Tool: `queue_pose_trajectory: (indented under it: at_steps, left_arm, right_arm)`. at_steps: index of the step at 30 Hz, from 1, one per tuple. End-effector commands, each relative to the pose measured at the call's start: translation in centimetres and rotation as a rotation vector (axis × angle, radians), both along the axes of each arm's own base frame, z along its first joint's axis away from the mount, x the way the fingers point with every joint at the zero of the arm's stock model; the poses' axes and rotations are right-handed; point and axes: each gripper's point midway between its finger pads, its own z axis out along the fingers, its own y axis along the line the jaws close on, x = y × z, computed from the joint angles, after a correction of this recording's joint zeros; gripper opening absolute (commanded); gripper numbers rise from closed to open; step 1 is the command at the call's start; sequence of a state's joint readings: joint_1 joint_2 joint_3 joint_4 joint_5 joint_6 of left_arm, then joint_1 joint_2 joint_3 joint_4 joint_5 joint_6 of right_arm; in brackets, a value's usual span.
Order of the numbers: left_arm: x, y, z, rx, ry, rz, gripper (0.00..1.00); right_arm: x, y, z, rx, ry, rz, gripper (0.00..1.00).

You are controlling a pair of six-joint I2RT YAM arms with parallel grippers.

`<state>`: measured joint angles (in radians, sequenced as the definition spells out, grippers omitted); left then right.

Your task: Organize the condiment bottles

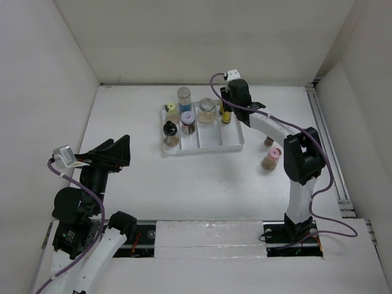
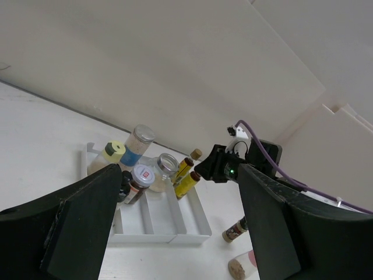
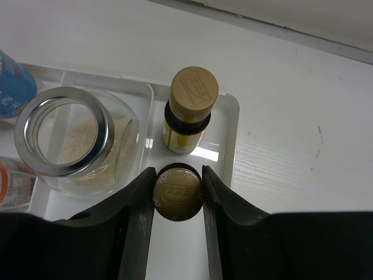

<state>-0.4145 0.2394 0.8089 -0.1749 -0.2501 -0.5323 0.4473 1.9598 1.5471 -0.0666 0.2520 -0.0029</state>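
Observation:
My right gripper (image 3: 178, 178) is shut on the gold cap of a slim yellow bottle (image 3: 178, 195) standing in the right compartment of the white tray (image 1: 211, 146). A second gold-capped yellow bottle (image 3: 190, 111) stands just behind it. In the top view the right gripper (image 1: 226, 110) is over the tray's far right corner. The tray also holds a silver-rimmed glass jar (image 1: 207, 110), a blue jar (image 1: 184, 97), a yellow-capped jar (image 1: 172, 111), a white-capped jar (image 1: 187, 121) and a black-capped jar (image 1: 170, 131). My left gripper (image 1: 116, 153) is open and empty, left of the tray.
A small dark-capped bottle (image 1: 268, 141) and a pink-capped jar of tan contents (image 1: 271, 158) lie on the table right of the tray, beside the right arm. White walls enclose the table on three sides.

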Motion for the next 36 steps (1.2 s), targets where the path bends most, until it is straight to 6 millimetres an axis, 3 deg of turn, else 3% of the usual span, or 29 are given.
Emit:
queue_pose_trajectory:
  at_steps: [1, 3, 4, 7, 11, 14, 17, 20, 21, 23, 24, 27, 32, 36]
  left_arm:
    - [0.1, -0.2, 0.8, 0.001, -0.033, -0.005, 0.77]
    - [0.1, -0.2, 0.8, 0.001, -0.033, -0.005, 0.77]
    - [0.2, 0.0, 0.8, -0.001, -0.032, 0.003, 0.77]
    - [0.2, 0.0, 0.8, -0.001, -0.032, 0.004, 0.77]
    - [0.2, 0.0, 0.8, -0.001, -0.032, 0.004, 0.77]
    - [0.2, 0.0, 0.8, -0.001, -0.032, 0.004, 0.77]
    - [-0.1, 0.1, 0.9, -0.004, -0.041, 0.004, 0.77]
    - [-0.3, 0.2, 1.1, -0.008, -0.049, 0.004, 0.77]
    - [-0.4, 0.0, 1.1, -0.006, -0.05, -0.005, 0.77]
    - [-0.4, -0.1, 1.3, -0.007, -0.06, -0.014, 0.77]
    - [-0.4, -0.1, 1.3, -0.007, -0.06, -0.014, 0.77]
    - [-0.5, -0.3, 1.3, -0.005, -0.061, -0.023, 0.77]
    - [-0.5, -0.3, 1.3, -0.005, -0.061, -0.023, 0.77]
    - [-0.5, -0.3, 1.3, -0.005, -0.061, -0.023, 0.77]
  right_arm:
    - [2.5, 0.0, 5.3, 0.063, -0.154, -0.039, 0.28]
    - [2.5, 0.0, 5.3, 0.063, -0.154, -0.039, 0.38]
    - [2.3, 0.1, 4.5, 0.068, -0.134, -0.035, 0.53]
    - [1.5, 0.0, 4.8, 0.073, -0.133, -0.023, 0.76]
    - [-1.2, -1.4, 7.1, 0.098, -0.157, -0.039, 0.9]
    - [-3.0, -3.0, 8.0, 0.088, -0.172, -0.077, 0.93]
    - [-6.1, -6.4, 8.1, 0.077, -0.183, -0.2, 0.93]
    - [-9.6, -11.0, 6.1, 0.071, -0.157, -0.364, 0.93]
    - [-10.8, -12.5, 4.1, 0.046, -0.127, -0.402, 0.93]
    - [-12.0, -14.9, 3.8, 0.037, -0.132, -0.486, 0.94]
    - [-12.3, -16.5, 2.9, 0.02, -0.103, -0.516, 0.94]
    - [-13.0, -18.2, 0.5, 0.032, -0.034, -0.545, 0.94]
    - [-11.8, -18.4, -2.2, 0.055, 0.043, -0.487, 0.97]
    - [-10.7, -18.8, -2.7, 0.082, 0.066, -0.472, 0.93]
